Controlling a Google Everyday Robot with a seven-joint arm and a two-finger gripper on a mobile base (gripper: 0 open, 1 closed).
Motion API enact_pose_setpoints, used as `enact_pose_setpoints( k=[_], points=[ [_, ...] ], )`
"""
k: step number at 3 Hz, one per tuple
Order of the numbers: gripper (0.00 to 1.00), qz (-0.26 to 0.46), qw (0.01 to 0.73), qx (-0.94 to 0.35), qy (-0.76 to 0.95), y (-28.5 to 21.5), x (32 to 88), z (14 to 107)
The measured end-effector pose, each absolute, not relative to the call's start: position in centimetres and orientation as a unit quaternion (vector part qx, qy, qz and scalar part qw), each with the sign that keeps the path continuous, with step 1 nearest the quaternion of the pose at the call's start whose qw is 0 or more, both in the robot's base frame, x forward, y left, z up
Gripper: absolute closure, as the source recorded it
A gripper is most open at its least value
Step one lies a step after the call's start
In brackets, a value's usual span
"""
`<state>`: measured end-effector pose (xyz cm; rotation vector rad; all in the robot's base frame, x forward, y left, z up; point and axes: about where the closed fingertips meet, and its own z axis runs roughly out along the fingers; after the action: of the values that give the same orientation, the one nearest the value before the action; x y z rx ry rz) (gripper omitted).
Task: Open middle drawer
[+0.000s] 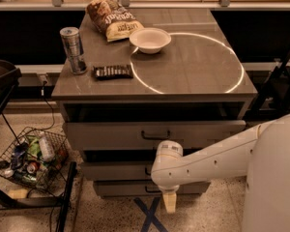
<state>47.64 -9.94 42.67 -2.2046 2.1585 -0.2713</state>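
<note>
Bent arm (208,161) crosses middle drawer (111,171) above the gripper (169,203), hanging before the lowest drawer (121,189); closure cannot be told.

The flat grey-brown counter (198,66) has a thin bright white ring (241,76) on it. The round bowl (150,40) is plain white, the tall can (73,50) is shiny silver, the crinkly bag (113,19) is brown with a pale label, and the flat packet (112,71) is black with small light marks. The metal middle drawer (111,171) is grey. The pale yellow pincer (169,202) hangs low by the grey bottom drawer (121,189), under a white arm (208,161). A blue tape cross (150,215) marks the speckled floor (106,216).
</note>
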Motion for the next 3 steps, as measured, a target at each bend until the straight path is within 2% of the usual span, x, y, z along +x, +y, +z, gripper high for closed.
enact_pose_setpoints(
  k=[3],
  points=[
    [0.0,-0.119,0.031,-0.716,0.687,-9.3,44.7,45.3]
  ],
)
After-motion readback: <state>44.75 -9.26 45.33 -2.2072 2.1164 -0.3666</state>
